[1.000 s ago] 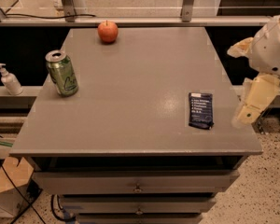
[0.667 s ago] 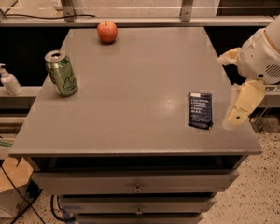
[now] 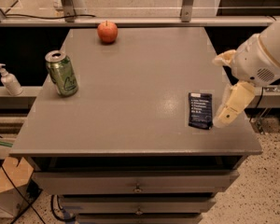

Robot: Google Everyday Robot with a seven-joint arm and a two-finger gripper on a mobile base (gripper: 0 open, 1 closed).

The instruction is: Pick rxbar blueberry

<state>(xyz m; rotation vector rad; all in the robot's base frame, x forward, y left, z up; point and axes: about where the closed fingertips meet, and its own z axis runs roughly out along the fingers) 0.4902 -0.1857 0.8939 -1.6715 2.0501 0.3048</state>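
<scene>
The rxbar blueberry [image 3: 200, 109] is a small flat navy wrapper with pale text. It lies on the grey table [image 3: 130, 106] near the right front corner. My gripper [image 3: 219, 90] comes in from the right on a white arm and hangs just right of the bar. It is open and empty. One cream finger [image 3: 232, 105] reaches down to the bar's right edge, with its tip by the bar's front right corner. The other finger [image 3: 224, 58] is behind the bar, farther back.
A green can [image 3: 62, 73] stands upright at the table's left side. A red apple [image 3: 107, 31] sits at the back. A white pump bottle [image 3: 8, 80] stands on a ledge left of the table. Drawers lie under the front edge.
My gripper has moved left from beyond the table's right edge to right beside the bar. The bar, can and apple have not moved.
</scene>
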